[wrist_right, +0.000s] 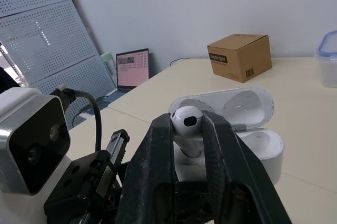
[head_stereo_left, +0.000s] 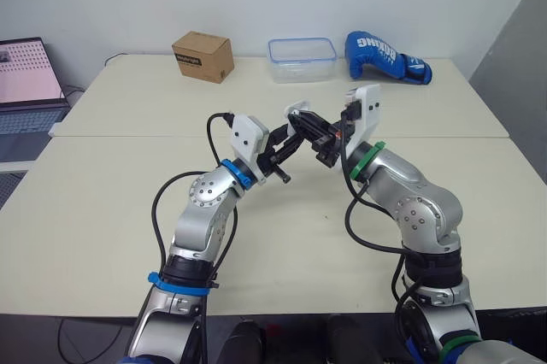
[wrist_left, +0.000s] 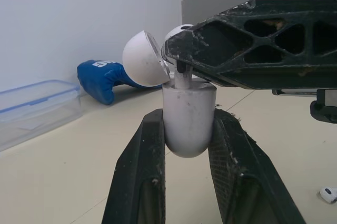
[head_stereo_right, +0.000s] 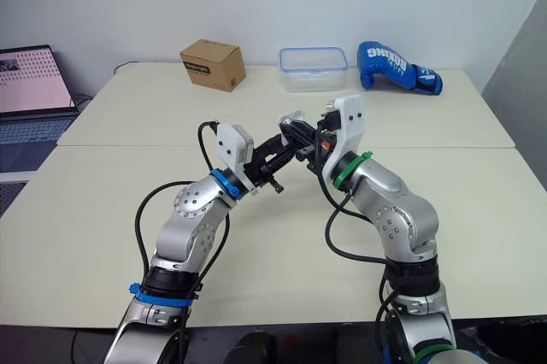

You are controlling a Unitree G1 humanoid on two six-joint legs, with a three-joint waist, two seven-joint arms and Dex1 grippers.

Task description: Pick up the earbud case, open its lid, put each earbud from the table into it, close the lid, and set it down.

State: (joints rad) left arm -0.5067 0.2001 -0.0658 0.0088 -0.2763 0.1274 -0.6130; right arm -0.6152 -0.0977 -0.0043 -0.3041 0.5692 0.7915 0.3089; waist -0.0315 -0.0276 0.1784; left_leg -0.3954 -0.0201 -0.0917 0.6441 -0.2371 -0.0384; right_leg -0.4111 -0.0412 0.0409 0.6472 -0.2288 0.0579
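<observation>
My left gripper (head_stereo_left: pixel 293 132) is shut on the white earbud case (wrist_left: pixel 188 124) and holds it upright above the middle of the table. The case's lid (wrist_left: pixel 143 58) is swung open. My right gripper (head_stereo_left: pixel 327 140) meets it from the right, shut on a white earbud (wrist_right: pixel 188 120). The earbud's stem (wrist_left: pixel 182 80) reaches down into the case's open top. In the right wrist view the open case (wrist_right: pixel 260 148) sits just behind the held earbud. A second small white earbud (wrist_left: pixel 328 194) lies on the table.
Along the table's far edge stand a brown cardboard box (head_stereo_left: pixel 203 56), a clear plastic container (head_stereo_left: pixel 302 60) and a blue boxing glove (head_stereo_left: pixel 386 56). A laptop (head_stereo_left: pixel 30 82) is on a separate surface at the far left. Cables loop from both arms.
</observation>
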